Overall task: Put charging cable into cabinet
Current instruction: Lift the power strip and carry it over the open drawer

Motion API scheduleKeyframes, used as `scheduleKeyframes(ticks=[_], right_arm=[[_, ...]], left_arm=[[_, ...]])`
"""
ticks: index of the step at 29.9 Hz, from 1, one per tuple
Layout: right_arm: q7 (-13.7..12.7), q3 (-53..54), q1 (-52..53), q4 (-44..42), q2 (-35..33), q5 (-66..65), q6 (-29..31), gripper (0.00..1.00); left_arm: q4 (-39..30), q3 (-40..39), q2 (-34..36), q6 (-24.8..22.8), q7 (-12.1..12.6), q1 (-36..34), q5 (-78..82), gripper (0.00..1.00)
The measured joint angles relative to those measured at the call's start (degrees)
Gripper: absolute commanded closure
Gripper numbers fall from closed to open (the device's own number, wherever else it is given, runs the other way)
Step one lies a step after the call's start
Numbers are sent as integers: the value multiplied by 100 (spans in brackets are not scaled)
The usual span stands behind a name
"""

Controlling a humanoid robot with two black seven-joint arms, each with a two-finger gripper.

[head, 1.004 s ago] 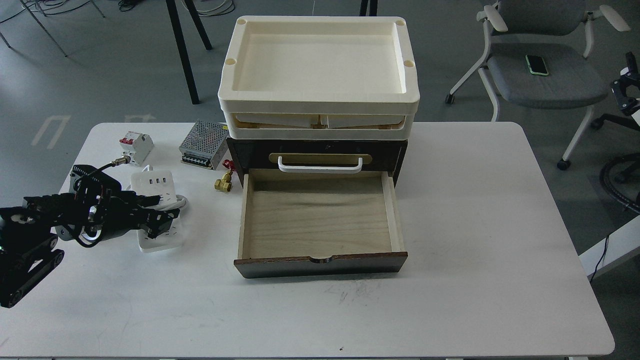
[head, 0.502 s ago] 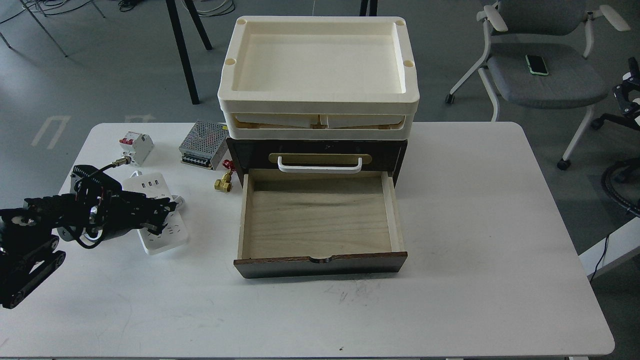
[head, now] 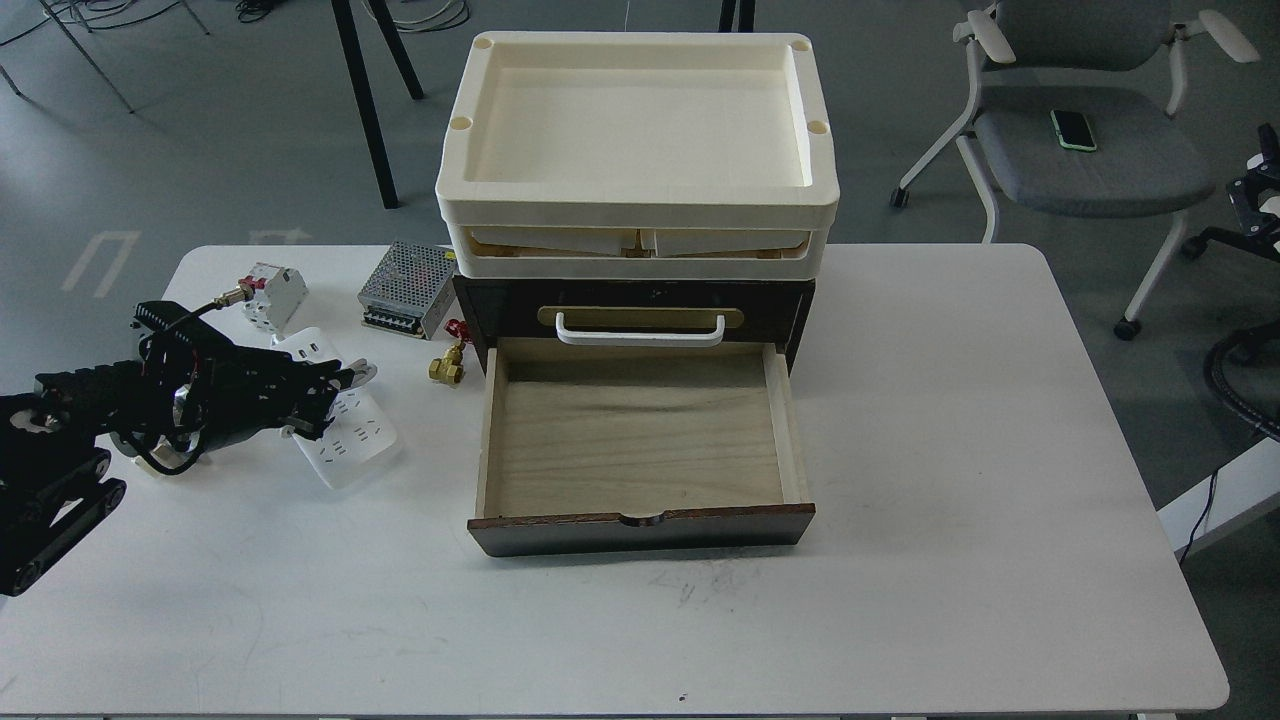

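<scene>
The charging cable (head: 352, 440), a flat white power strip with its cord around the middle, is tilted to the left of the cabinet, with its near end towards the drawer. My left gripper (head: 322, 398) is shut across its middle and seems to hold it just off the table. The cabinet (head: 640, 300) is dark brown with a white handle (head: 640, 330). Its lower drawer (head: 640, 440) is pulled out and its pale wood inside is empty. A dark part at the right edge looks like my right gripper (head: 1256, 190); its fingers cannot be told apart.
A white circuit breaker (head: 272, 292), a perforated metal box (head: 408, 289) and a small brass valve (head: 447, 366) lie behind the cable. Cream plastic trays (head: 640, 210) are stacked on the cabinet. An office chair (head: 1080, 150) stands beyond the table's right corner.
My left gripper has moved up and slightly back with the power strip in it. The strip has turned and tipped, its near end now closer to the drawer.
</scene>
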Motion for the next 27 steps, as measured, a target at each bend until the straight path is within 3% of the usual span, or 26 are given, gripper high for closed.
scheduleKeyframes(ticks=[9, 21, 27], right_arm=[[28, 0, -77, -1, 1, 0, 0, 0], [29, 96, -158, -14, 5, -7, 0, 0], [29, 97, -202, -19, 9, -9, 0, 0]], left_arm=[[-1016, 4, 887, -180, 2, -26, 0, 100], [-4381, 1, 3044, -247, 1, 138, -1614, 100], [-5251, -5, 3003, -414, 4, 145, -2094, 100]])
